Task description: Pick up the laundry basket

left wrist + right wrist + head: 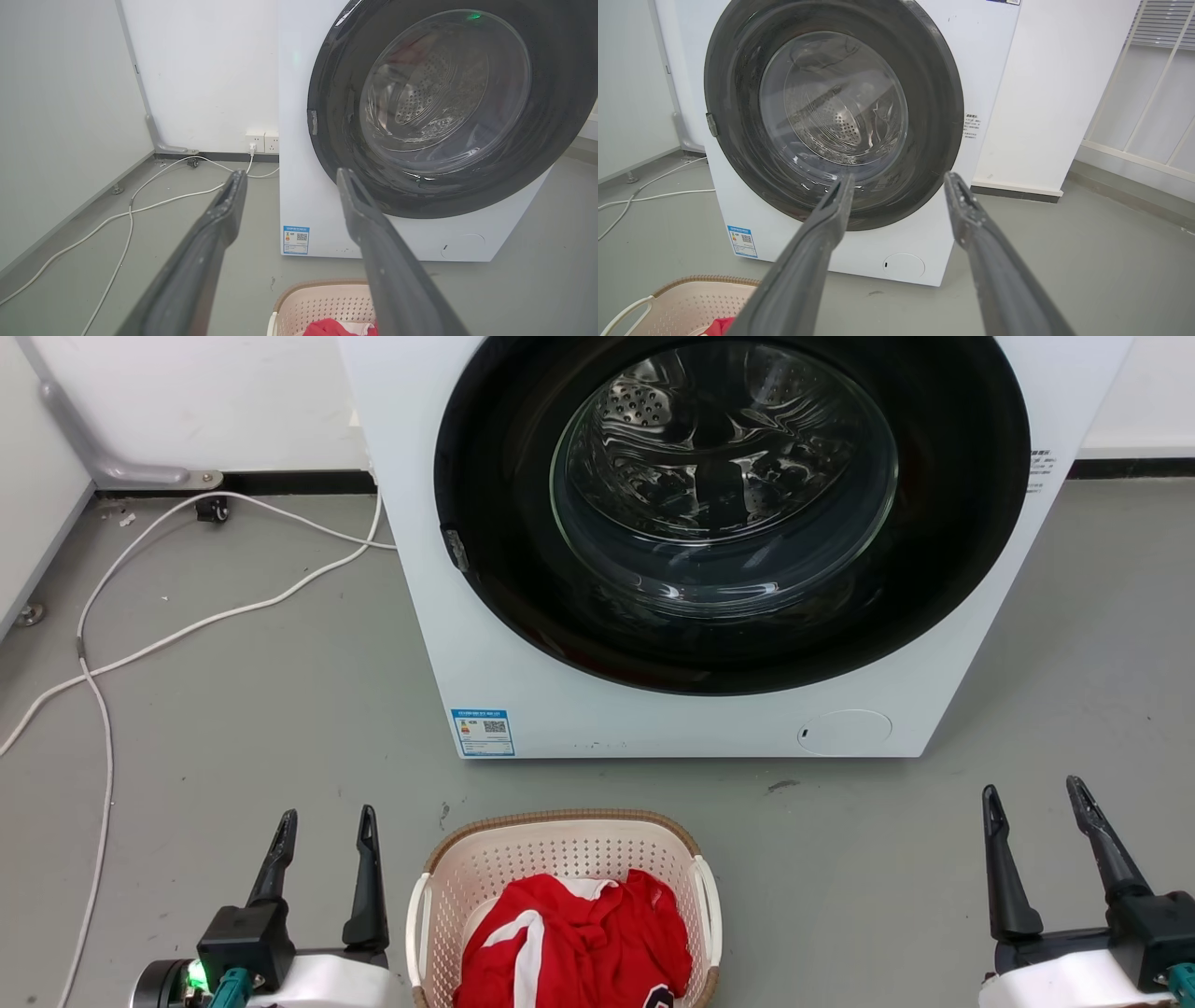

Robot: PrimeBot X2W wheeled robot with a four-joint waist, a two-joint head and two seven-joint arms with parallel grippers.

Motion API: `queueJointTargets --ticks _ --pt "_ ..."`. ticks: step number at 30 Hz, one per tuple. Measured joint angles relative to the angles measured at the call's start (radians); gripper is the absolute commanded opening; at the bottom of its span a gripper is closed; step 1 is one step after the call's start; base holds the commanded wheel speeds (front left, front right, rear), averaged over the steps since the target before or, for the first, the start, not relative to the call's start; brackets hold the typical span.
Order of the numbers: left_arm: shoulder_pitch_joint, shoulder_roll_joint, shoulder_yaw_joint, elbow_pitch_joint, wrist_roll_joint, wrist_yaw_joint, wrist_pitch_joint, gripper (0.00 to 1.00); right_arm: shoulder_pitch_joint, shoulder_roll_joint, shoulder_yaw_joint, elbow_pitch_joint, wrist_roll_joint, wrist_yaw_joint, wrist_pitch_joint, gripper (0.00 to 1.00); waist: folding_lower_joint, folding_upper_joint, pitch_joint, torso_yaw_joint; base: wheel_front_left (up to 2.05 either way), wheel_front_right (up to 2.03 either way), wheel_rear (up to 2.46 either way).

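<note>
Well, the basket [551, 857] sits between them — left gripper [328, 813] just beside it, right gripper [1033, 787] well apart — both spread, empty

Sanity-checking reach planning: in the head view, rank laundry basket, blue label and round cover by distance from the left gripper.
1. laundry basket, on the floor just right of the left gripper.
2. blue label, lower-left corner of the washer.
3. round cover, washer's lower right.
</note>
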Motion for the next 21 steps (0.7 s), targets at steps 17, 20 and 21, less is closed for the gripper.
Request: queueJointTargets --ticks 17,20,21 --pt "0.004 0.000 0.001 0.001 0.016 0.000 -0.004 1.00 0.006 0.000 0.008 0.007 0.073 0.000 -0.007 1.00 0.0000 0.0000 -0.002 0.004 0.00 0.00 0.00" --pt "0.005 0.000 0.001 0.001 0.016 0.001 -0.004 1.00 0.006 0.000 0.009 0.009 0.073 0.000 -0.007 1.00 0.0000 0.0000 -0.002 0.004 0.00 0.00 0.00" --pt "0.005 0.000 0.001 0.002 0.016 0.001 -0.004 1.00 0.006 0.000 0.009 0.010 0.073 0.000 -0.007 1.00 0.0000 0.0000 -0.002 0.004 0.00 0.00 0.00"
